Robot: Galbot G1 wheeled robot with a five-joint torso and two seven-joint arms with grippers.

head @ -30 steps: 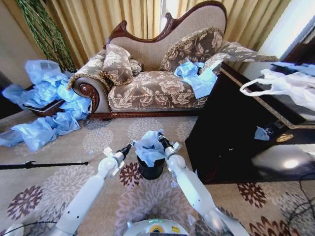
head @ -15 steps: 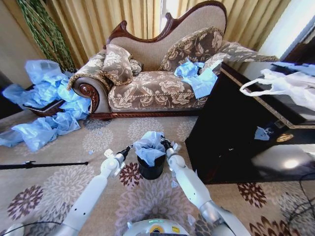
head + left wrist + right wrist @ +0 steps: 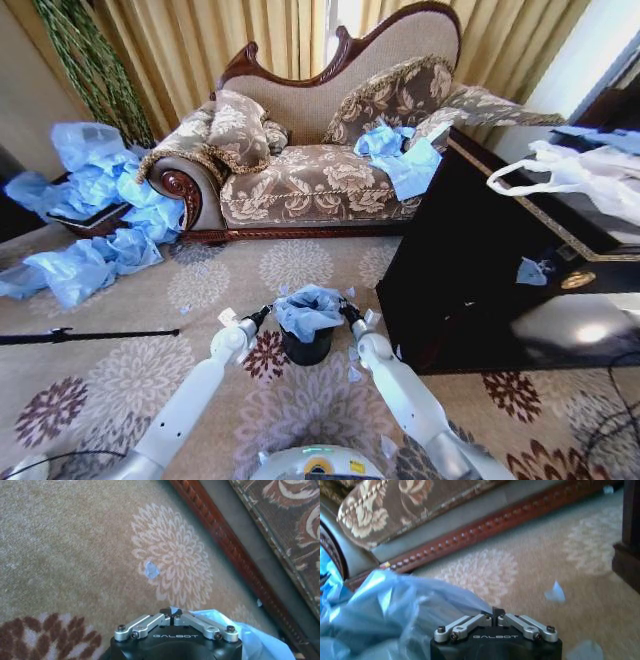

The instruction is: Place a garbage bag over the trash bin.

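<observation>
"GALBOT" on left gripper (image 3: 173, 616) and right gripper (image 3: 494, 615)

Soft daylight through curtains (image 3: 250, 40); edge distortion, blurred wrist views.

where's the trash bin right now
In the head view the trash bin stands on the patterned carpet just in front of the robot, between the left gripper and right gripper, with the garbage bag bunched over its top.

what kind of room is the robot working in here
Probably a furnished living room or hotel lounge: an ornate floral sofa with carved wood trim, gold curtains behind it, and a flower-patterned carpet.
</observation>
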